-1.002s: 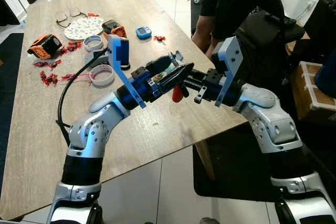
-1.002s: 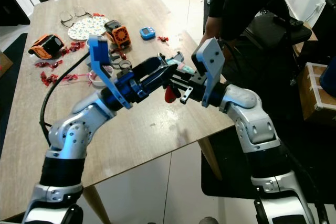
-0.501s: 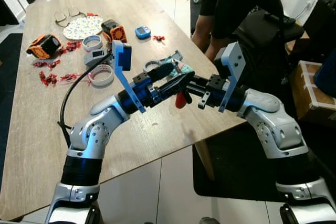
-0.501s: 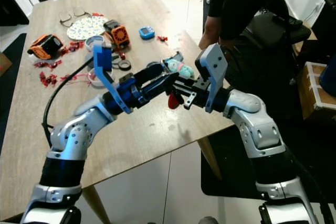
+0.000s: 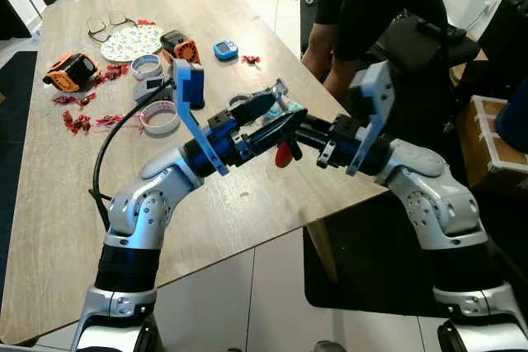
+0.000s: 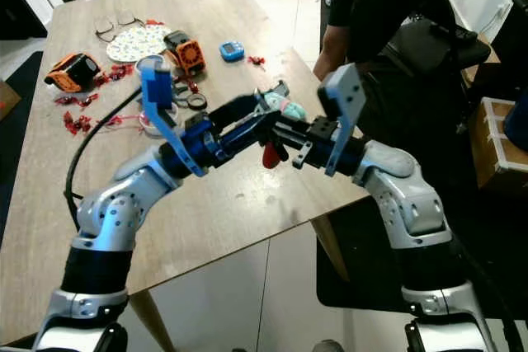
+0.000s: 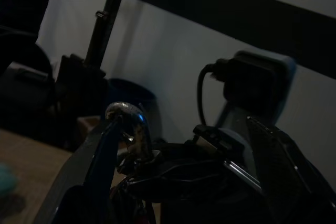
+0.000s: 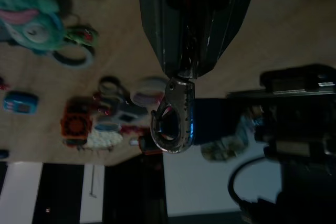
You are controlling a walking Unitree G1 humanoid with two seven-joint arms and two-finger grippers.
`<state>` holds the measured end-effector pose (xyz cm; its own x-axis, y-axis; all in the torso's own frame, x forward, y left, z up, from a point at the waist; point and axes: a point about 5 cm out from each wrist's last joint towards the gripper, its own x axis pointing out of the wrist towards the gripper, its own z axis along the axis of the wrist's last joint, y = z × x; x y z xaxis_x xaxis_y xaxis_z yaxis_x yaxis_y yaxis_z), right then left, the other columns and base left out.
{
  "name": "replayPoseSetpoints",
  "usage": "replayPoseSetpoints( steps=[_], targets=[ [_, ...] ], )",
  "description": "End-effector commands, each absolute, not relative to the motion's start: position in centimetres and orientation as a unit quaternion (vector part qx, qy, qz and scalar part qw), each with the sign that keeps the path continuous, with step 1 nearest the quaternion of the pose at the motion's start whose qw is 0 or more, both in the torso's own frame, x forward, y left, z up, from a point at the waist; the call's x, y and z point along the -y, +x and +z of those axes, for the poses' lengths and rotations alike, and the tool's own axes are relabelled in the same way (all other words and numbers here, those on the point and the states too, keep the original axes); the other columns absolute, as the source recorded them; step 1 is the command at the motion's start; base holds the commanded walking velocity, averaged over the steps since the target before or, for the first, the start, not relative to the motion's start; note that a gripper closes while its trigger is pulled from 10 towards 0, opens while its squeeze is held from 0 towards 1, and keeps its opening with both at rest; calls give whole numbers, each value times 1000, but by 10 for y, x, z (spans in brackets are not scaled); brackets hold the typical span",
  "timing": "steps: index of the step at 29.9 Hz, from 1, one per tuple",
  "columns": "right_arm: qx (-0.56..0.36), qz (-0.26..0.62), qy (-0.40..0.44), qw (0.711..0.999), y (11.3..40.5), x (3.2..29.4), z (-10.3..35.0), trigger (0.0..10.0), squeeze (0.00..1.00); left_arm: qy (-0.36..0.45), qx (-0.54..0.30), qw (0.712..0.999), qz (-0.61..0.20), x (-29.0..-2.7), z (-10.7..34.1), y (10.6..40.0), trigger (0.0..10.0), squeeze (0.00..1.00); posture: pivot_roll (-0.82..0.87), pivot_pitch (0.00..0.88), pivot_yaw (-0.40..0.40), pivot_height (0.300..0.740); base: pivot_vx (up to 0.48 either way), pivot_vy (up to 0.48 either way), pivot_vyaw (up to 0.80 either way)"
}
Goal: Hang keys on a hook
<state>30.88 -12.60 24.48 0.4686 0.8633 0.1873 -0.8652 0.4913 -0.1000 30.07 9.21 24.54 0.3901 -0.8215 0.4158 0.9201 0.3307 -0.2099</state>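
Over the right part of the wooden table (image 5: 74,195) my two grippers meet tip to tip. The right gripper (image 5: 302,131) is shut on the keys, and their silver clasp (image 8: 173,124) sticks out past its fingertips. A red key fob (image 5: 283,153) hangs below the meeting point. The left gripper (image 5: 280,111) reaches in from the left with its fingers spread around the right gripper's tip. In the left wrist view the clasp (image 7: 129,121) lies close to one of its fingers.
A person in black (image 5: 363,6) stands at the table's right edge, close behind my right arm. A teal plush toy (image 6: 285,107) lies just beyond the grippers. Tape rolls (image 5: 159,118), glasses (image 5: 107,22) and small orange gadgets (image 5: 70,70) cover the far left.
The left gripper's fingers have spread apart. The right wrist has drawn slightly back to the right, and the red fob still hangs between the two grippers.
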Motion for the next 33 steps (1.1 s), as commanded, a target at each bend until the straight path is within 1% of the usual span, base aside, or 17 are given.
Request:
replayPoseSetpoints(
  steps=[1, 3, 9, 12, 16, 20, 22, 24, 29, 32, 33],
  targets=[
    [180, 584, 24, 791, 286, 112, 272, 10000, 0, -218, 73, 830, -508, -101, 228, 307, 10000, 0, -187, 154, 108, 740, 0, 0, 0],
    [182, 591, 35, 785, 284, 112, 272, 10000, 0, -222, 75, 826, -513, -100, 229, 306, 10000, 0, -187, 154, 108, 740, 0, 0, 0],
    [180, 586, 40, 789, 286, 113, 269, 10000, 0, -230, 78, 821, -516, -99, 231, 306, 10000, 0, -187, 154, 108, 740, 0, 0, 0],
    [180, 585, 53, 789, 285, 114, 268, 10000, 0, -229, 76, 824, -513, -99, 230, 306, 10000, 0, -189, 157, 107, 740, 0, 0, 0],
    [176, 594, 68, 782, 280, 119, 266, 10000, 0, -228, 73, 827, -508, -101, 228, 307, 10000, 0, -189, 157, 107, 740, 0, 0, 0],
    [159, 555, 52, 815, 286, 132, 259, 10000, 0, -230, 76, 834, -496, -105, 228, 310, 10000, 0, -187, 159, 104, 740, 0, 0, 0],
    [164, 549, 62, 817, 286, 136, 259, 10000, 0, -233, 76, 837, -490, -106, 228, 311, 10000, 0, -187, 159, 104, 740, 0, 0, 0],
    [169, 555, 74, 811, 283, 137, 261, 10000, 0, -235, 75, 836, -491, -106, 228, 312, 10000, 0, -187, 159, 104, 740, 0, 0, 0],
    [162, 554, 66, 814, 281, 139, 258, 10000, 0, -234, 74, 834, -495, -105, 228, 311, 10000, 0, -187, 159, 104, 740, 0, 0, 0],
    [158, 543, 59, 822, 283, 141, 257, 10000, 0, -233, 74, 833, -497, -104, 228, 310, 10000, 0, -187, 159, 104, 740, 0, 0, 0],
    [152, 529, 50, 834, 286, 145, 256, 10000, 0, -230, 73, 833, -497, -105, 228, 310, 10000, 0, -187, 159, 104, 740, 0, 0, 0]
  ],
)
